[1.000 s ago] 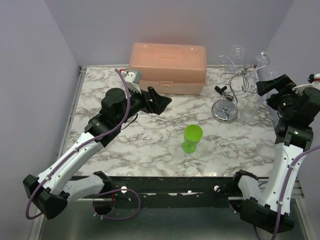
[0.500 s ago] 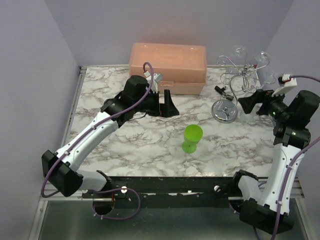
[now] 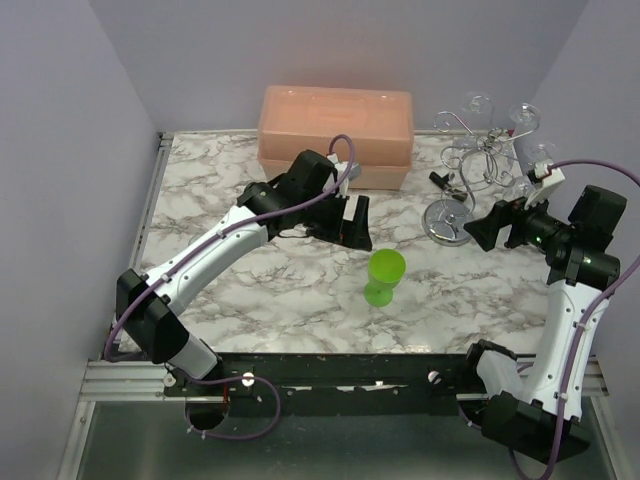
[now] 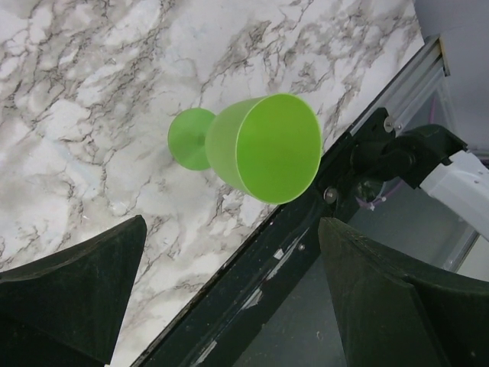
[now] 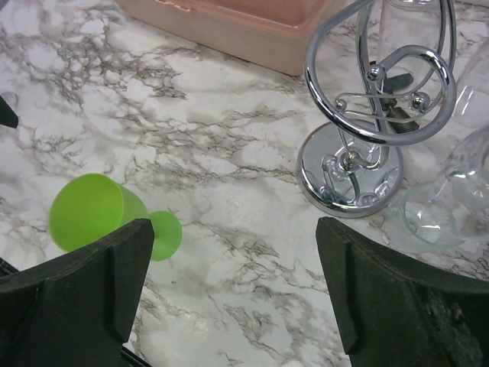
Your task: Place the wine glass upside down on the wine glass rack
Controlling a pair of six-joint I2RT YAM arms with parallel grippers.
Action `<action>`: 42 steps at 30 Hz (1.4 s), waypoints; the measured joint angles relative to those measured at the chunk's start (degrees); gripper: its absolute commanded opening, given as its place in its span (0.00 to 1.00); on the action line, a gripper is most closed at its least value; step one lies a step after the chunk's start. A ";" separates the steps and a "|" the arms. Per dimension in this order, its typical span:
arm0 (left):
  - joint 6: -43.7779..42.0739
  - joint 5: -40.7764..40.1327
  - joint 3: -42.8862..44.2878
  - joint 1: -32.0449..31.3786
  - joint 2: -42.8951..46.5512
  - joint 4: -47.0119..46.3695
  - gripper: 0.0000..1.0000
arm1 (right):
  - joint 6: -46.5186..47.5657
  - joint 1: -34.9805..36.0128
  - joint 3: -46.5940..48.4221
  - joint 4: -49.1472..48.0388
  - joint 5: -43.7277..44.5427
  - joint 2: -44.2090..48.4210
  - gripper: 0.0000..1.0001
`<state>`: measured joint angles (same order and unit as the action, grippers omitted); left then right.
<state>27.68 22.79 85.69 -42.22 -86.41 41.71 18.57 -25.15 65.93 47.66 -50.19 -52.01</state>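
Note:
The wine glass (image 3: pixel 384 277) is bright green plastic and stands upright on the marble table, near the front middle. It also shows in the left wrist view (image 4: pixel 260 145) and the right wrist view (image 5: pixel 92 210). The wine glass rack (image 3: pixel 468 178), silver wire on a round shiny base (image 5: pixel 350 170), stands at the back right. My left gripper (image 3: pixel 352 222) hovers just behind and left of the glass, open (image 4: pixel 231 223) and holding nothing. My right gripper (image 3: pixel 490 228) hangs open (image 5: pixel 234 225) in front of the rack's base, with bare table between its fingers.
A pink lidded box (image 3: pixel 337 135) sits at the back centre. Clear glasses (image 3: pixel 524 116) hang around the rack's arms, one low beside the base (image 5: pixel 447 202). A small black clip-like object (image 3: pixel 443 180) lies left of the rack. The table's front rail (image 4: pixel 306 237) runs just beyond the green glass.
The left arm has stretched right and forward, bringing its gripper close to the green glass. The right gripper has swung left and down from beside the rack toward the table's middle.

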 measured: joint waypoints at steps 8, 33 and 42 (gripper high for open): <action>-1.73 -1.97 0.87 -2.84 -2.69 3.02 0.98 | 1.16 0.00 -0.96 1.81 1.09 0.07 1.00; -2.10 -5.38 5.42 -5.05 -9.97 6.16 0.57 | 3.45 0.00 -3.15 2.75 2.29 -0.15 1.00; -2.45 -5.25 8.22 -6.73 -15.74 6.71 0.29 | 3.52 0.00 -3.34 2.80 1.86 -0.46 1.00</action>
<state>25.23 17.54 93.91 -48.95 -102.15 48.42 22.09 -25.15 62.59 50.46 -48.34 -52.47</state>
